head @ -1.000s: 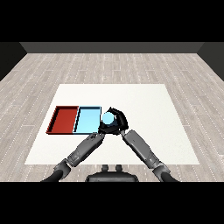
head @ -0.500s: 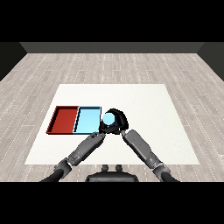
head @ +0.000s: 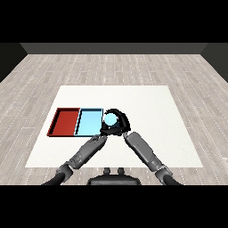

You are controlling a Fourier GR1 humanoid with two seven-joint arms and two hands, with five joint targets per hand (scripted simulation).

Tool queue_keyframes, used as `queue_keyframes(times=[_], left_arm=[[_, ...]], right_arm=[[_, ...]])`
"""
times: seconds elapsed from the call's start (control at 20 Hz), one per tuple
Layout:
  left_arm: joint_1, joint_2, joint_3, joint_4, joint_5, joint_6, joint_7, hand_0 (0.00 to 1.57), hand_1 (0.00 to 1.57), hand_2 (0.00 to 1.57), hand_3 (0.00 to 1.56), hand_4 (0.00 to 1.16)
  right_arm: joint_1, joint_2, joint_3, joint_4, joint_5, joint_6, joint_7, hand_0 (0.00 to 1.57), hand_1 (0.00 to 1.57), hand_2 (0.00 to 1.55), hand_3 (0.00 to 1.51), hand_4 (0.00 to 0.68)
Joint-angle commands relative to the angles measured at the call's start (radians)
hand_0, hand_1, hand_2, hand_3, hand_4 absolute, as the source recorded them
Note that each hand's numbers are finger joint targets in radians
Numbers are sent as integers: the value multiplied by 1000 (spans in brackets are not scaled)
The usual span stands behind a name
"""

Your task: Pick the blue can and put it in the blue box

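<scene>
A flat red tray (head: 66, 121) lies on the white table (head: 147, 107), and a flat light blue tray (head: 89, 122) touches its right side. The left hand (head: 105, 132) is hidden; I cannot tell its fingers. The black right hand (head: 122, 123) curls around the round pale blue can (head: 110, 119), just beside the blue tray's right edge.

A single view looks from the robot's head, high above the near edge of the white table (head: 147, 100), facing down and forward across it. The whole tabletop fits mid-frame, with wooden floor (head: 111, 67) beyond it toward the top. Both forearms enter from the lower corners and meet near the centre. No second view shares the scene
</scene>
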Motion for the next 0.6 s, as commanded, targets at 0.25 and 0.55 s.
queue_keyframes(times=[0.25,0.55], left_arm=[[-45,-16,-51,9,70,74,-13,1571,1571,1568,1477,1142],[-15,-17,0,37,27,25,-40,1571,1571,1571,1491,1147]], right_arm=[[89,7,-19,-1,75,41,-32,0,0,0,0,0],[59,13,-46,-16,92,-9,10,0,0,0,0,0]])
